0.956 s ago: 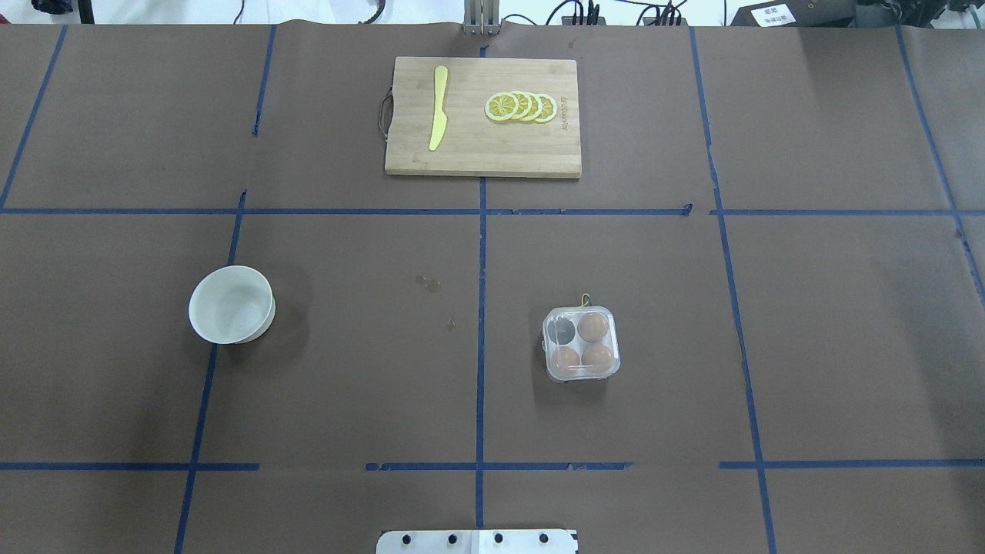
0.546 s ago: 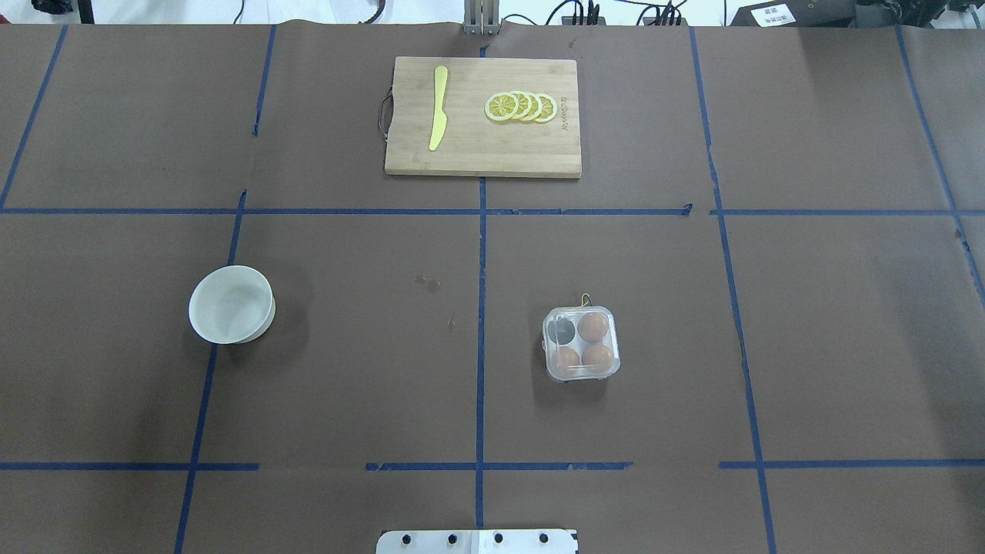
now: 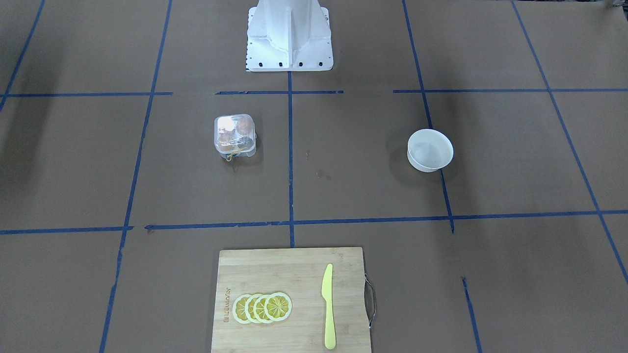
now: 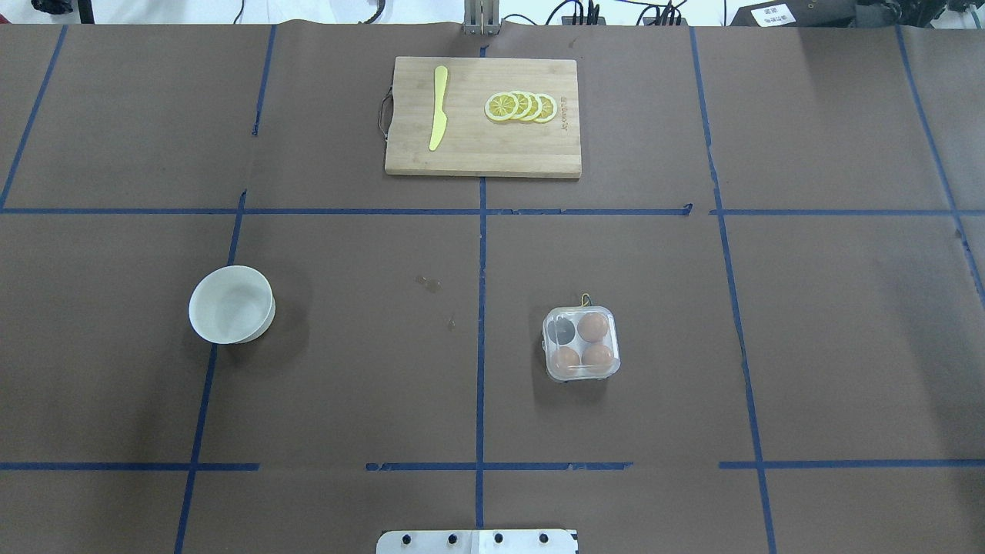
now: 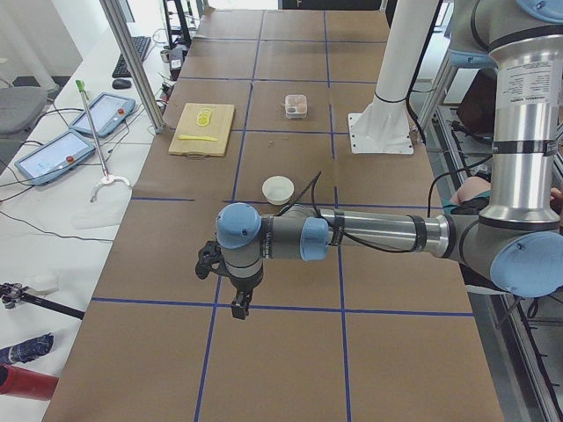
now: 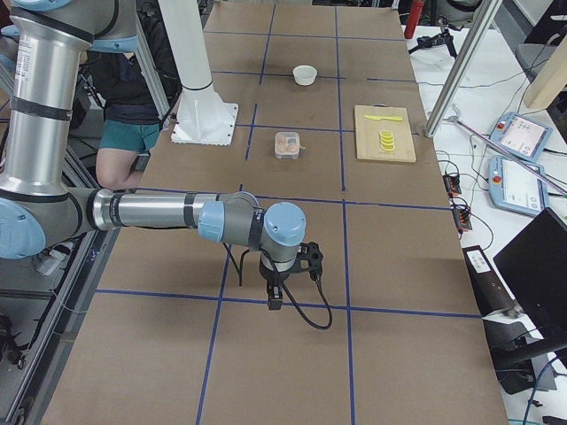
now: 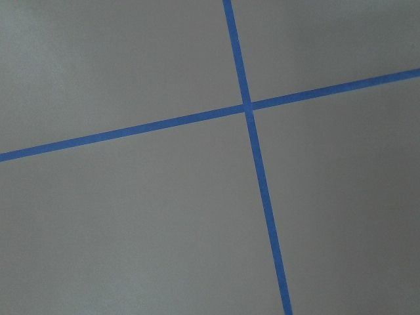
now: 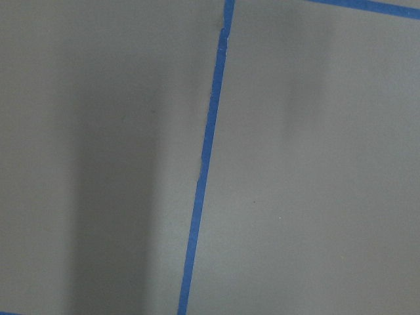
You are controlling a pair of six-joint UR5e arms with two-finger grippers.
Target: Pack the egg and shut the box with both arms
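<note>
The box point(image 4: 547, 344) stands right of the table's centre line, its clear lid lying over the white tray; it also shows in the front-facing view point(image 3: 234, 152). Through the lid I see three orange-brown eggs, one being the egg point(image 4: 592, 327) in the far right cell. The far left cell looks dark. Both arms hang far from the box, over bare table at opposite ends. The left gripper point(image 5: 238, 307) shows only in the exterior left view and the right gripper point(image 6: 275, 298) only in the exterior right view, so I cannot tell whether either is open or shut. Both wrist views show only brown table and blue tape.
A white bowl point(image 4: 192, 308) sits on the left half with nothing inside. At the far middle lies a wooden cutting board point(image 4: 477, 158) with a yellow knife point(image 4: 438, 108) and lemon slices point(image 4: 522, 107). The white pedestal point(image 3: 289, 34) stands at the robot's edge.
</note>
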